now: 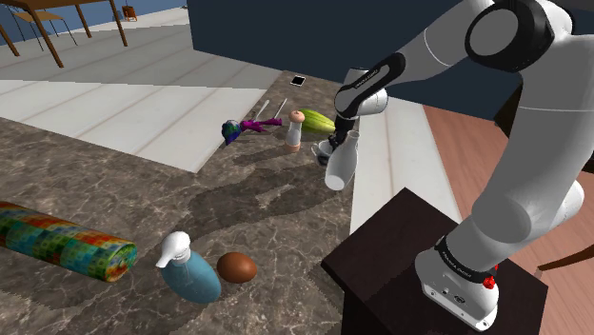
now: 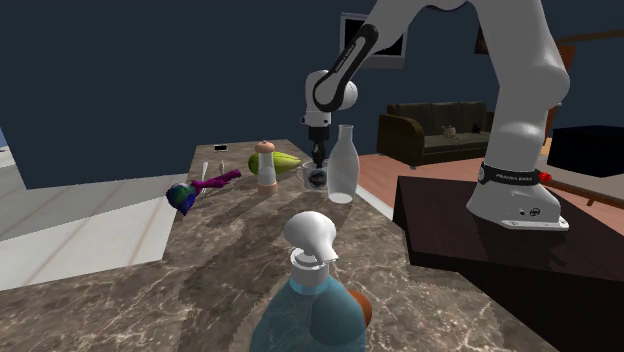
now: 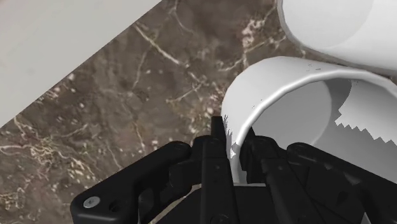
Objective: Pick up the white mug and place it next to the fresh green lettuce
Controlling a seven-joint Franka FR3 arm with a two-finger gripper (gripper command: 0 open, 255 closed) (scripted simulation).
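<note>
From where I stand, the pick-up looks begun but the placing is all still to do. The gripper [image 2: 318,157] is down on the white mug [image 2: 315,178], which is at the far end of the marble counter [image 2: 230,230], just beside a tall white bottle [image 2: 343,165]. I cannot tell whether the mug is resting on the stone or has just cleared it; it sits low and level either way.

The lettuce [image 2: 285,160], a pale green head, lies a little further back on the counter. A small shaker [image 2: 266,165] with a tan top stands in front of it in the second exterior view. So the mug is near the lettuce but not yet beside it. My guess is that 2 steps remain: a lift, then a short carry away from the bottle to set it down by the leaves.

In the wrist view the 2 black fingers [image 3: 213,156] are drawn close together with the mug's thin wall [image 3: 280,86] pinched between them at the rim. 1 finger is outside and 1 inside the cup. They touch nothing else, though the bottle [image 3: 337,25] stands close beside the mug and could be knocked as the mug comes up.
</note>
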